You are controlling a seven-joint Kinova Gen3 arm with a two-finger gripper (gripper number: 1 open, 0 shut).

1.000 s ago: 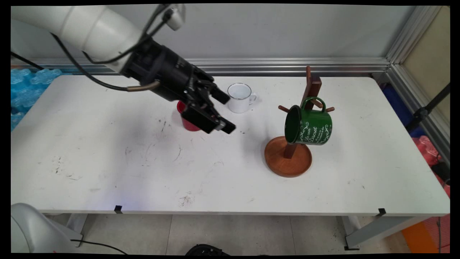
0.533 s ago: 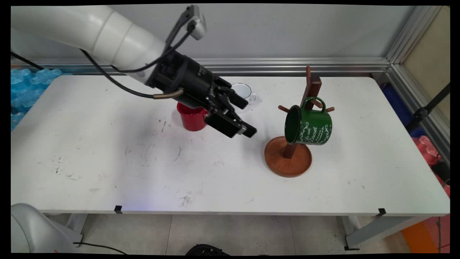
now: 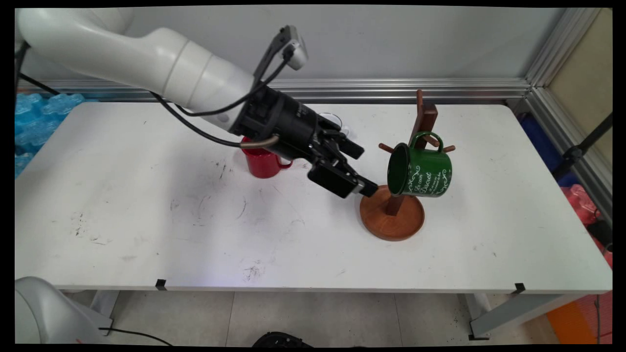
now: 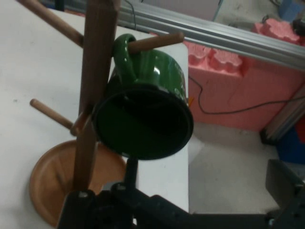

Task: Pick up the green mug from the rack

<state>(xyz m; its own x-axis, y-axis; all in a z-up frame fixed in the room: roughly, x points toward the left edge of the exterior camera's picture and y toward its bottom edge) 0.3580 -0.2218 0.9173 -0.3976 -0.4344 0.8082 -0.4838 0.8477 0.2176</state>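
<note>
Green enamel marks the mug that hangs by its handle from a peg of the wooden rack, its dark mouth turned toward the claw. The claw sits just beside that mouth, level with it and not touching, fingers spread apart with nothing between them; one finger reaches out over the rim of the rack's round wooden base, the other is higher. In the hand view the mug fills the middle straight ahead of the claw, with the rack post beside it and the base below. Behind the claw, close under the black wrist, stands a red mug, and a white mug lies mostly hidden beyond the wrist. All rest on the white table.
</note>
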